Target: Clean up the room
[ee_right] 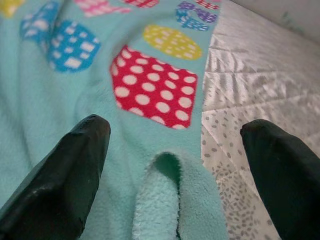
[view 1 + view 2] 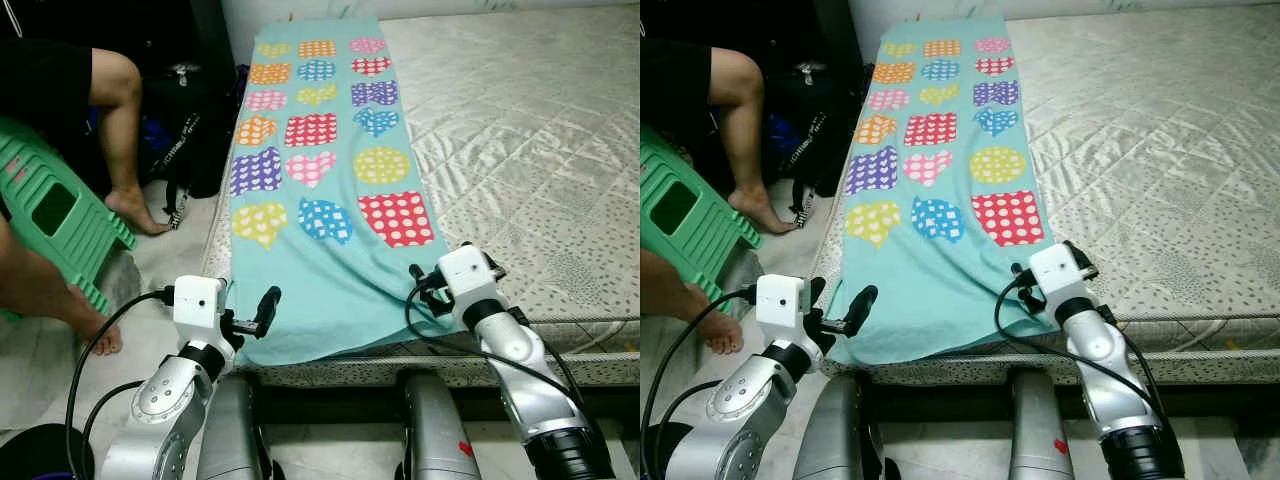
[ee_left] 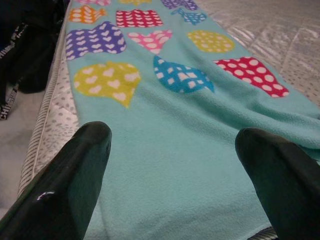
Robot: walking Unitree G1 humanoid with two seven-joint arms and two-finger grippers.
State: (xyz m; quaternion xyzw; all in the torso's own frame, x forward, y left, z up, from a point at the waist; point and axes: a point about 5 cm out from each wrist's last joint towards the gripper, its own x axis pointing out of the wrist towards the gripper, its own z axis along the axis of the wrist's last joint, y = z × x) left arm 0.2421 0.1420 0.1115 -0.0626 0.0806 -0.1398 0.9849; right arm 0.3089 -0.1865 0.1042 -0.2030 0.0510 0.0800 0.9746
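A teal fleece blanket (image 2: pixel 330 270) printed with colourful dotted shapes lies lengthwise along the left side of the mattress (image 2: pixel 520 130), its near end hanging over the front edge. My left gripper (image 3: pixel 172 142) is open, hovering just over the blanket's near left corner with its fingers (image 2: pixel 268 303) apart. My right gripper (image 1: pixel 175 135) is open at the near right corner. A raised fold of the blanket (image 1: pixel 170 200) sits between its fingers (image 1: pixel 65 170), beside the red four-sided patch, and they are not closed on it.
A person sits at the left on a green plastic stool (image 2: pixel 50 210), bare legs (image 2: pixel 120 110) and feet on the floor. A black bag (image 2: pixel 195 135) stands between the person and the bed. The grey quilted mattress stretches away to the right.
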